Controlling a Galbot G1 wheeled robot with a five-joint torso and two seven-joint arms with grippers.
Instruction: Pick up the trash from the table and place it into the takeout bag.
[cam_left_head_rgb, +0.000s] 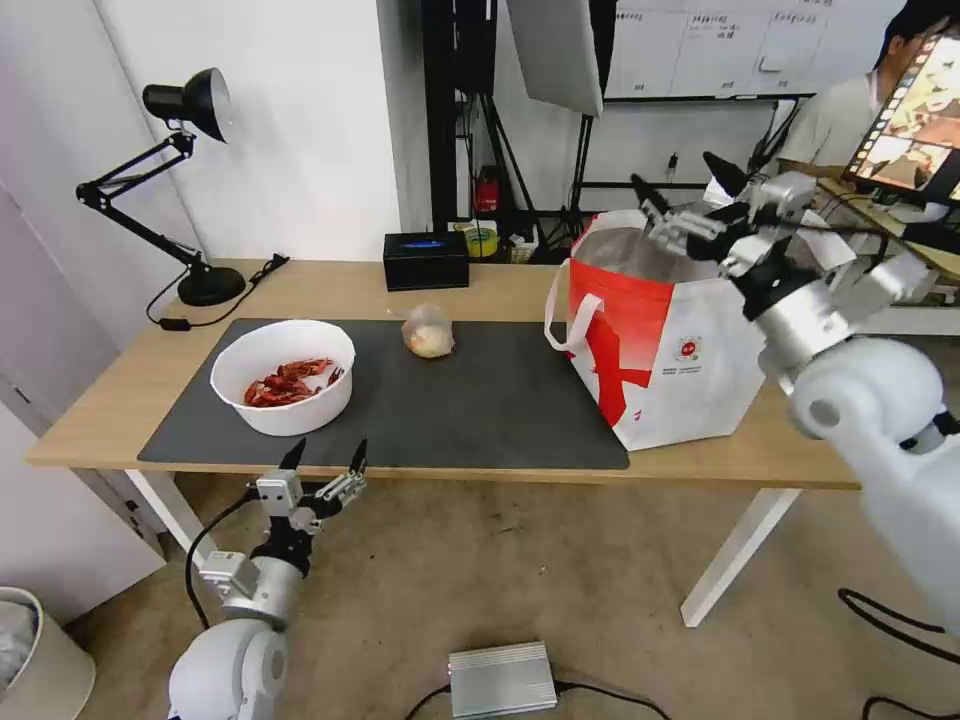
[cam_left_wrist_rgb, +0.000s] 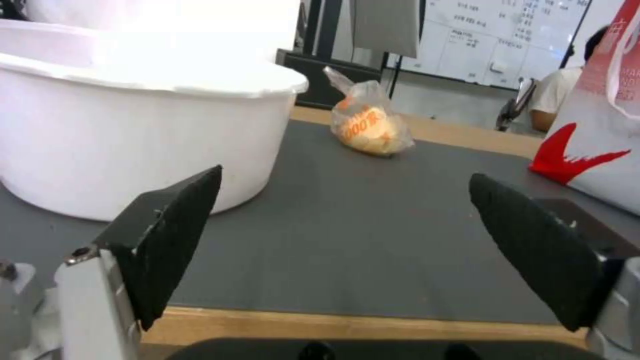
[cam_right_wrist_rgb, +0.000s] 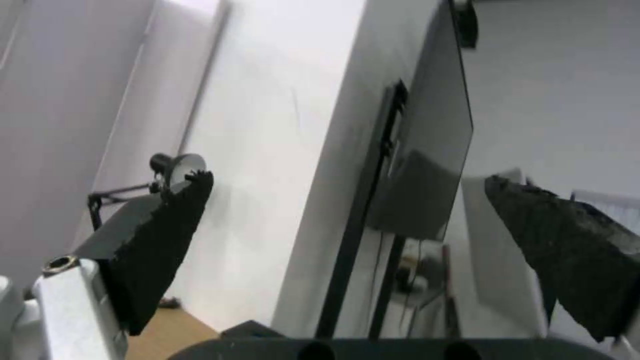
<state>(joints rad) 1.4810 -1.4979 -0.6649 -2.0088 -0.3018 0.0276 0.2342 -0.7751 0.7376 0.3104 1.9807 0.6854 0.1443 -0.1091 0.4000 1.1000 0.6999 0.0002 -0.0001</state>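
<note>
white bowl (cam_left_head_rgb: 283, 375) of red shells (cam_left_head_rgb: 290, 381), dark grey mat (cam_left_head_rgb: 480, 400)

This looks like a lab. A whiteboard (cam_left_head_rgb: 730, 45) hangs on the far wall. A big studio light (cam_left_head_rgb: 555, 50) stands behind the table (cam_left_head_rgb: 330, 285).

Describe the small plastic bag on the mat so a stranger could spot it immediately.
On the light-wood table lies a dark grey mat. Near its far edge, between the white bowl of red shells and the takeout bag, sits the small clear bag. It alone is crinkled, see-through plastic around a beige lump.
</note>
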